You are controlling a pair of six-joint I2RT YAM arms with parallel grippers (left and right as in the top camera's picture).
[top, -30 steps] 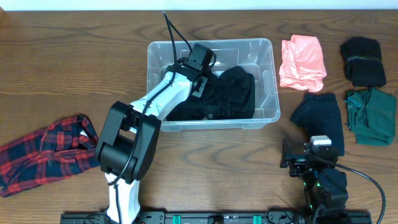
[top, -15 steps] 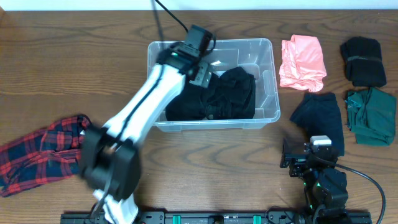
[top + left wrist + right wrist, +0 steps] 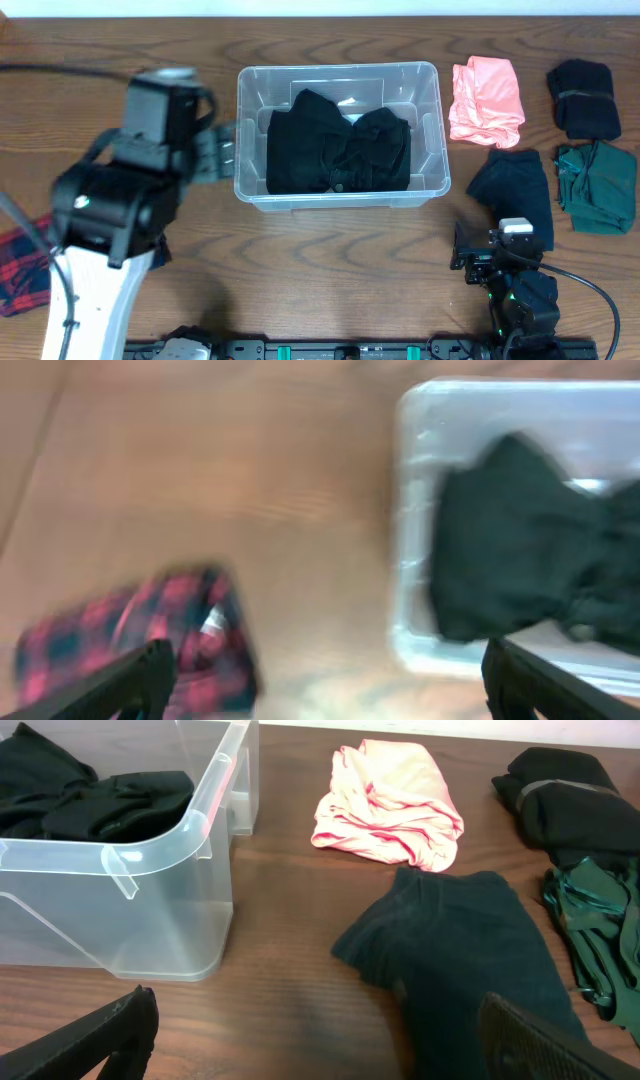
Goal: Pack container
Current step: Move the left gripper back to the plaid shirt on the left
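Fingers (image 3: 140,678) of my left gripper (image 3: 325,685) are spread wide with nothing between them, though my left wrist view is badly smeared. From overhead that gripper sits just beside the left wall of the container (image 3: 252,110), at the bin's 9 o'clock. The container stands upright at 12 o'clock on the table (image 3: 350,270), and a crumpled black garment (image 3: 335,145) fills most of its floor. A red plaid cloth (image 3: 20,275) lies at 8 o'clock, partly hidden under my blurred left arm.

My right gripper (image 3: 315,1045) is parked low at 4 o'clock on the table, its fingers (image 3: 100,1035) likewise apart and empty over bare wood. From its wrist, a dark blue cloth (image 3: 460,935) lies close at 1 o'clock and a pink cloth (image 3: 390,800) lies beyond it at 12 o'clock. The container's corner shows at 10 o'clock. A dark green cloth (image 3: 597,187) lies at 3 o'clock on the table, touching a rolled black piece (image 3: 583,97) at its far edge.
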